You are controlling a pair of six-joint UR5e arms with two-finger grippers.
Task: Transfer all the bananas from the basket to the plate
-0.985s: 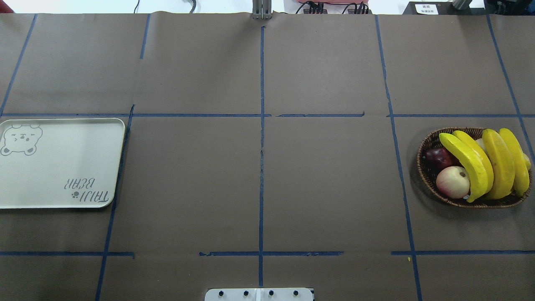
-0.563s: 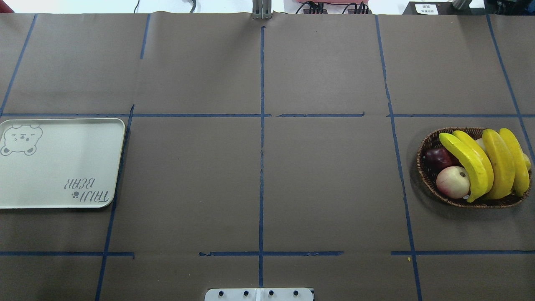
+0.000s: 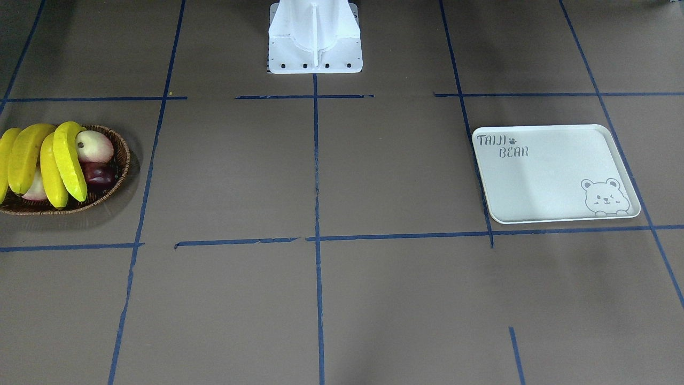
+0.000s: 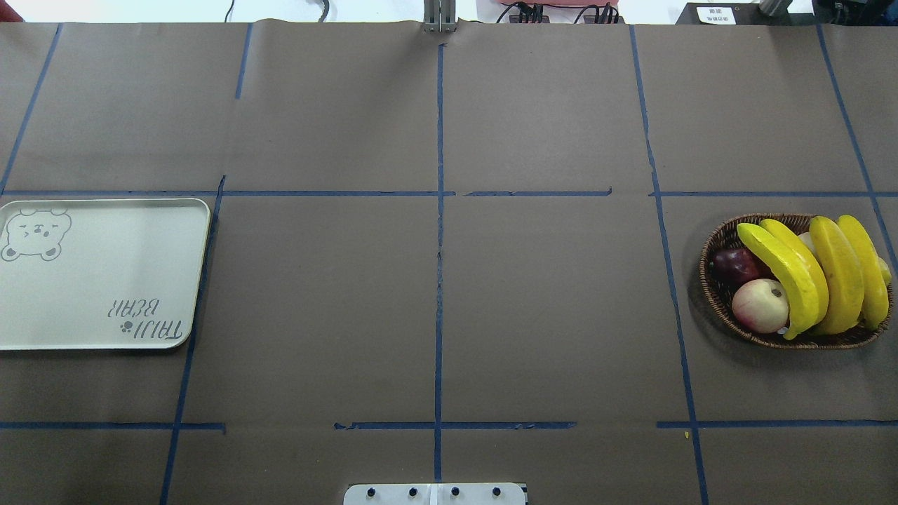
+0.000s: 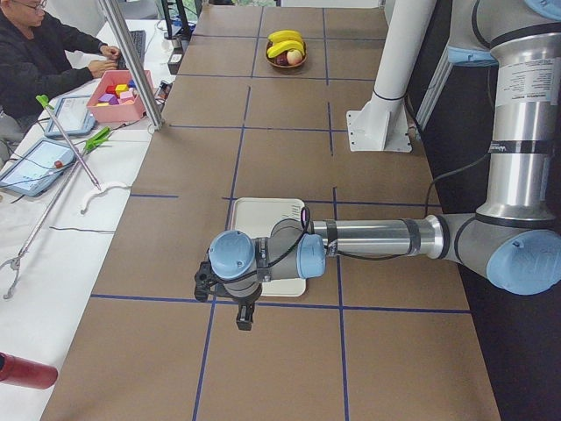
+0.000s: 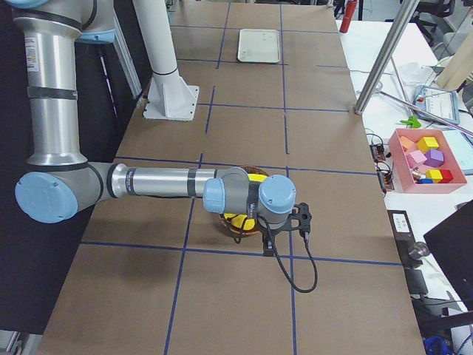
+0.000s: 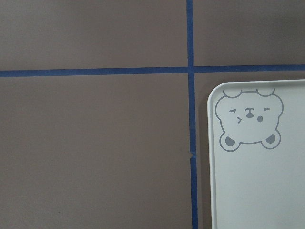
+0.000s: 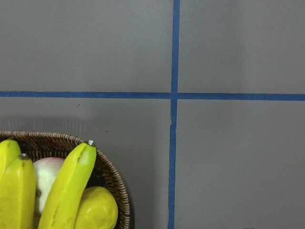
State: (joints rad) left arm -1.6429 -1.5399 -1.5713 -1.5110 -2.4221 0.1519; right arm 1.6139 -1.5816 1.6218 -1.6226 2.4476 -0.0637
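At 3 o'clock on the table in my overhead view sits the basket (image 4: 715, 301). All 4 bananas (image 4: 817, 277) lie in it side by side, propped over a pale red apple (image 4: 760, 306) and a dark red fruit (image 4: 733, 265). The plate (image 4: 98, 294) rests at 9 o'clock, well apart, with no banana on it, so I judge none of the transfer done. My right gripper (image 6: 270, 235) hangs near the basket and my left gripper (image 5: 244, 316) hangs near the plate's edge, but only the side cameras catch them, and I cannot tell whether either pair of jaws is spread or pressed together. The bananas are glossy and curved, so a pinch away from the middle could let 1 swivel or slide out mid-carry. They touch each other and lean on round fruit, so lifting 1 could roll its neighbour over the low rim or drag the light basket along. In the right wrist view a stubby yellow fruit (image 8: 97, 207) sits at 6 o'clock from the nearest banana tip, and I could grab it by mistake. The run to the plate spans the whole table and probably needs a hand-over, where a loose regrip would drop the fruit.
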